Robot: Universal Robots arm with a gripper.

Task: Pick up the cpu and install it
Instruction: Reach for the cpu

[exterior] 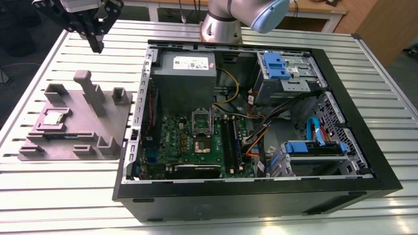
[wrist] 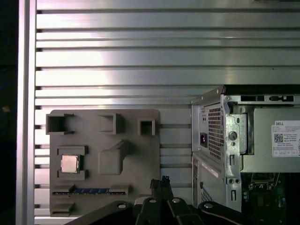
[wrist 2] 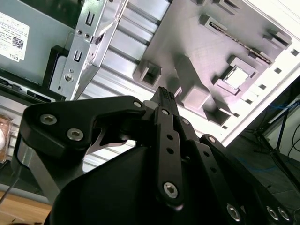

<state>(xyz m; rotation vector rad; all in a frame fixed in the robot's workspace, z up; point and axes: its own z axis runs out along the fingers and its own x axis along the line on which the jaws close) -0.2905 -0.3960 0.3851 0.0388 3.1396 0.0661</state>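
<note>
Claw (exterior: 98, 48) hangs in the air above the far corner of the slatted metal surface (exterior: 65, 196) on the exterior view's left, fingers pointing down; both wrist views show them pressed together at the tips (wrist 2: 164, 91) (wrist: 160, 180), so shut with nothing between them, touching nothing. The cpu (exterior: 54, 118) lies flat in a square recess of the grey moulded fixture (exterior: 111, 122) on the surface, on the exterior view's left of the open computer case (exterior: 261, 188), just beside it but apart; its silver top faces up, also seen in both wrist views (wrist: 69, 163) (wrist 2: 236, 77). The claw is well above and on the far side of the fixture, not over the cpu recess. A narrow memory stick (wrist: 89, 191) sits in a slot of the same fixture on the near side of the cpu. The fixture also has upright posts and several empty pockets. Inside the case the green motherboard (exterior: 176, 142) lies flat, with the socket (exterior: 202, 132) near its middle, frame lifted, bare inside. The grey power supply (exterior: 183, 83) with a white label sits at the far end of the case. The arm (exterior: 225, 24) base stands beyond the far edge of the case
</note>
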